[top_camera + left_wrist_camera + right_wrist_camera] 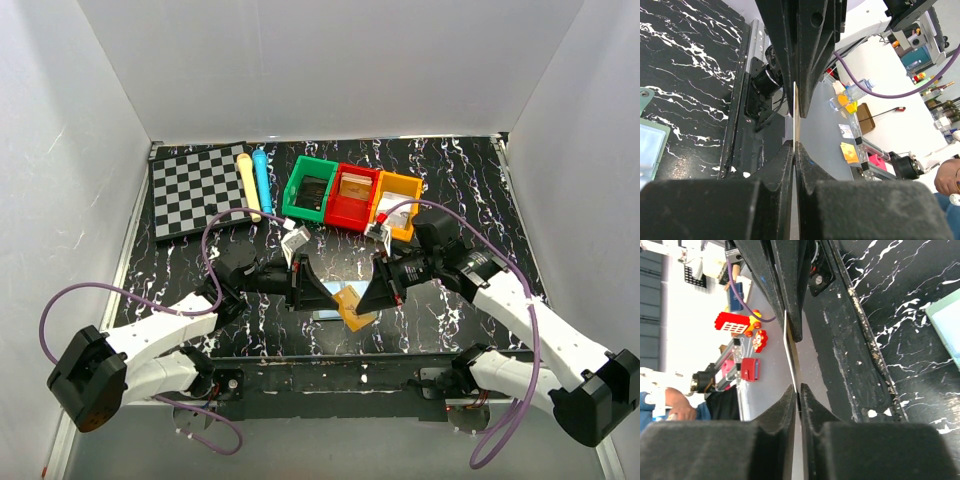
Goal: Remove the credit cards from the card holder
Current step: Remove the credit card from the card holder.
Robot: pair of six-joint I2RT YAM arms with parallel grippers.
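Left fingers tight on one edge-on credit card, right fingers on the same credit card.

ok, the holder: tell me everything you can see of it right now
The holder is a flat, pale blue sleeve with teal edging; it looks like soft plastic or fabric. It lies flat on the black marbled table, mid-width, near the front edge. From the top it is partly covered: a tan-orange card overlaps it. Each wrist view catches only one rounded corner of it, resting on the table. Whether it still holds cards cannot be told.
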